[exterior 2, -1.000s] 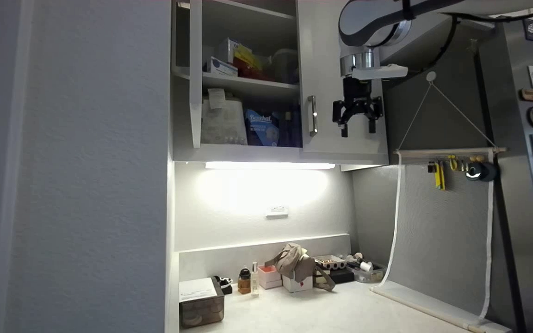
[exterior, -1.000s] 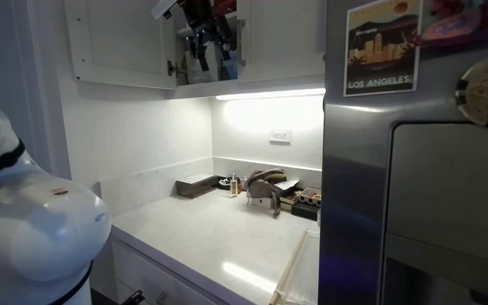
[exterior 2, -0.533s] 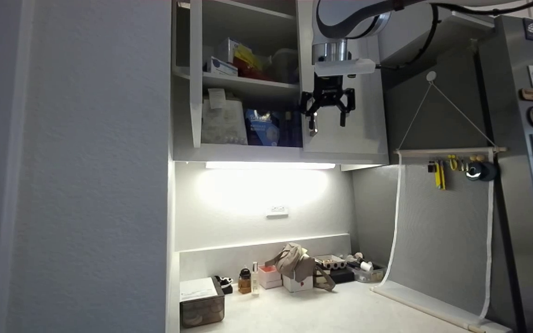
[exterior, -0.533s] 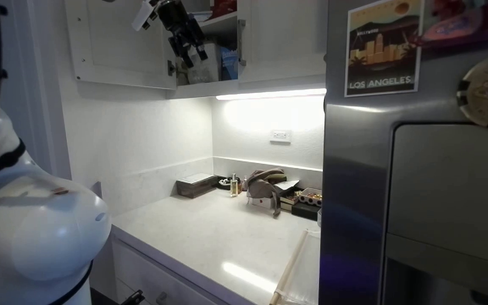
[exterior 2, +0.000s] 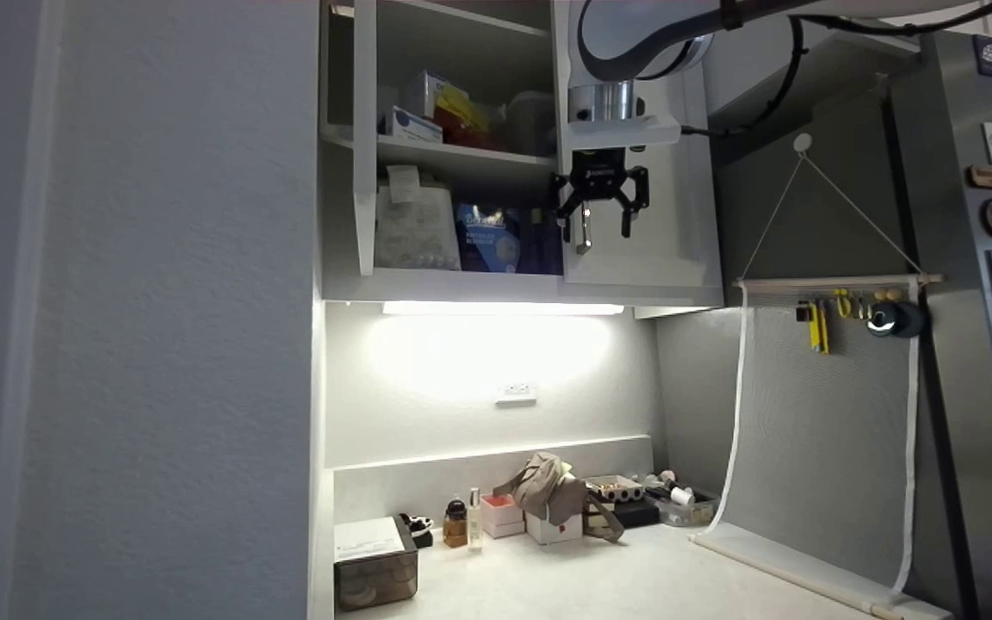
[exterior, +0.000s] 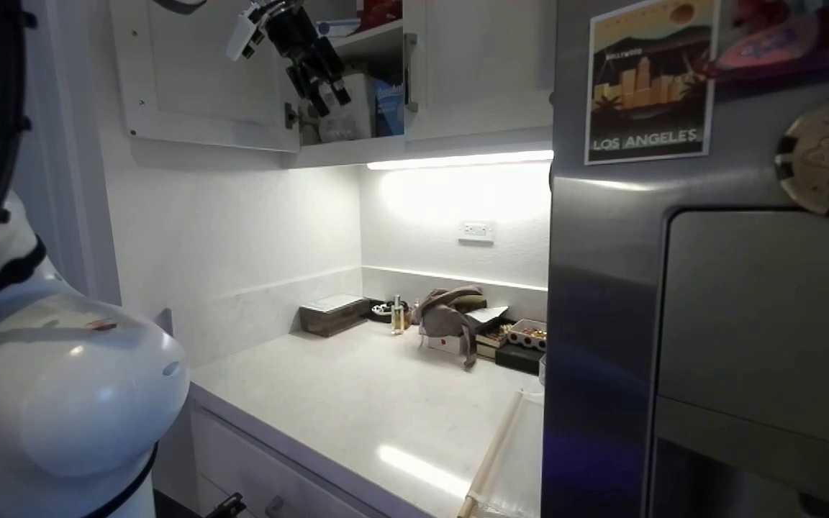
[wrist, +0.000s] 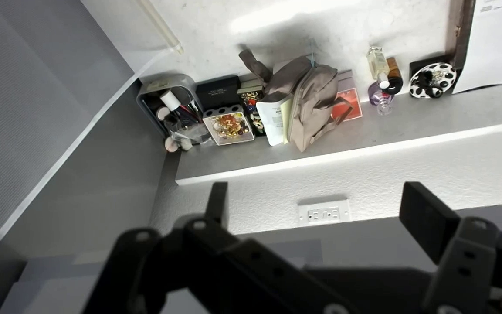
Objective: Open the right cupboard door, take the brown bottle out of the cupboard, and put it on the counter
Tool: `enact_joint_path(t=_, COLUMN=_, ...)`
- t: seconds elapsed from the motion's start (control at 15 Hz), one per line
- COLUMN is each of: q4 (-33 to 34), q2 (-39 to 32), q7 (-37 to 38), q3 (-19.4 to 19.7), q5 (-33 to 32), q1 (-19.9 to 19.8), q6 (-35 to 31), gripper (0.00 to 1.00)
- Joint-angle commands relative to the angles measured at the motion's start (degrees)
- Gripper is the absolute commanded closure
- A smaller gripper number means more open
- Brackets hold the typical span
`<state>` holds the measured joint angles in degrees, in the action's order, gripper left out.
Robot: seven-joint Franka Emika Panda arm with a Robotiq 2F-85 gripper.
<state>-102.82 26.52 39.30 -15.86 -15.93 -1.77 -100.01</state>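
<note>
Sliding across the closed right cupboard door (exterior 2: 677,207) toward its handle (exterior 2: 585,231), the gripper (exterior 2: 596,231), jaws spread and empty, is apparently lining up the opening pull.

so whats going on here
A robot arm is at the wall cupboard. Its fingers are open and hold nothing; they hover in front of the handle of the right cupboard door, not touching it. That door is shut, while the left door stands open, showing packets inside. Opening it probably comes next.
</note>
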Motion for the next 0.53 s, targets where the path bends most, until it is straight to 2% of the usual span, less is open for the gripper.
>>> enact_joint_path(t=0.0, q4=1.39, q2=-1.17, q7=4.13, q3=-0.99, q5=-2.13, q1=-0.82, q6=-0.92, gripper=0.00)
enact_joint_path(t=0.27, q4=1.89, q2=-3.73, q7=16.65, q3=-2.52, q5=-8.67, q1=-2.97, q6=-7.16, gripper=0.00)
enact_joint_path(t=0.47, q4=1.92, q2=-6.84, q7=25.59, q3=-3.05, q5=-16.67, q1=-4.17, q6=-15.40, gripper=0.00)
